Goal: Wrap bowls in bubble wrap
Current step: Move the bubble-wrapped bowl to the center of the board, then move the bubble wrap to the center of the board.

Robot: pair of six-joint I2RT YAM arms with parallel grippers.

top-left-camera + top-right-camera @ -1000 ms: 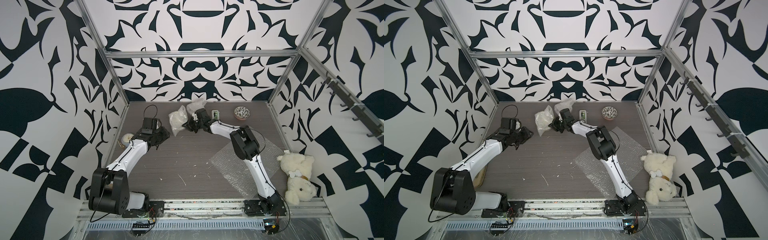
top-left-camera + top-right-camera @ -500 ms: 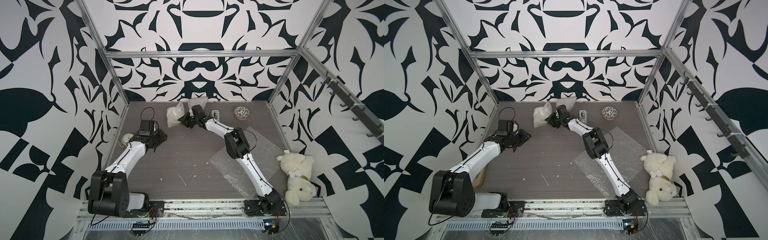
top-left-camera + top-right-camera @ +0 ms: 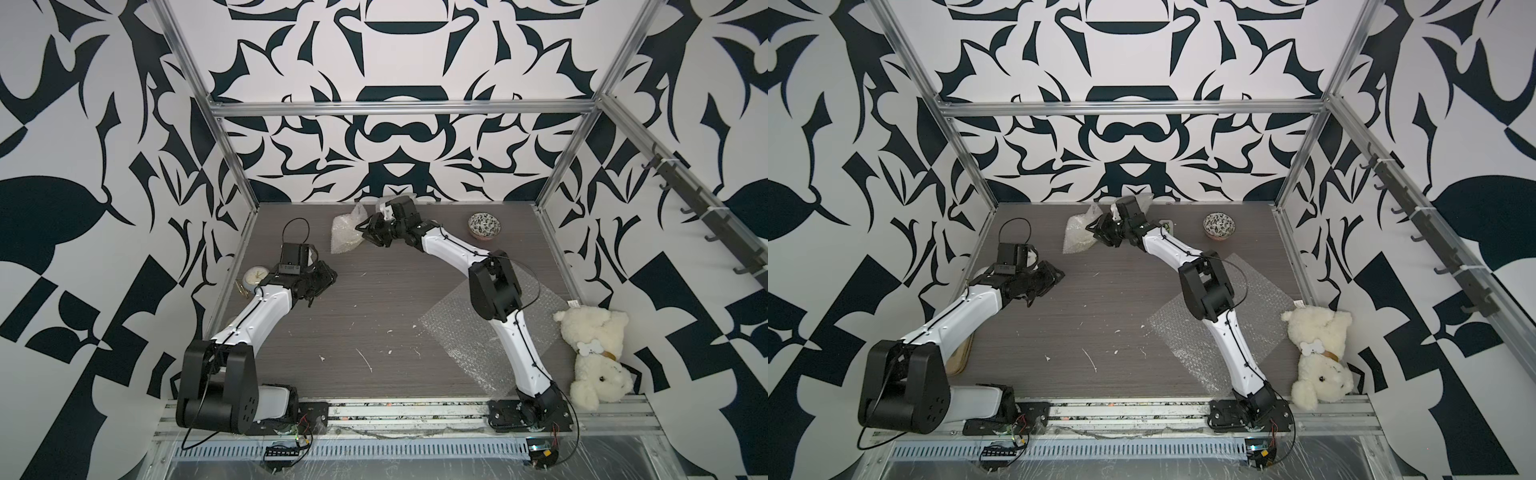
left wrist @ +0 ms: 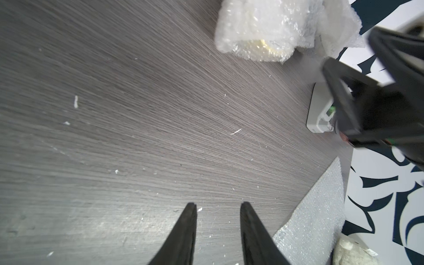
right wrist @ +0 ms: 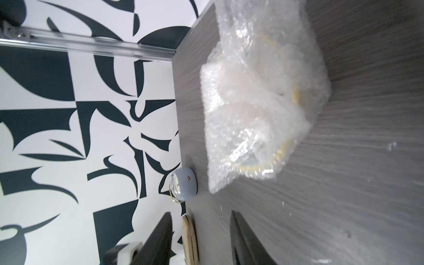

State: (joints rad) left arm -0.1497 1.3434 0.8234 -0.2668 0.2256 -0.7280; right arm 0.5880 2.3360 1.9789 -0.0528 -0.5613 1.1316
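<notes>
We work on a grey wood-grain table (image 3: 374,307) flecked with white scraps (image 3: 363,359), enclosed by black-and-white patterned walls (image 3: 415,166) and an aluminium frame (image 3: 399,109).

From the left:
- a clock (image 3: 254,277)
- the left gripper (image 4: 218,206), jaws narrowly apart and empty
- the wrapped bowl (image 3: 347,232) near the back edge
- the right gripper (image 5: 199,215) just beside it, jaws parted, holding nothing
- the floral bowl (image 3: 484,226), bare
- a flat bubble-wrap sheet (image 3: 457,332)
- a bear (image 3: 594,349)

Since a second ago, the right arm has stretched flatter toward the back. The wrapped bowl lies slightly farther back.
</notes>
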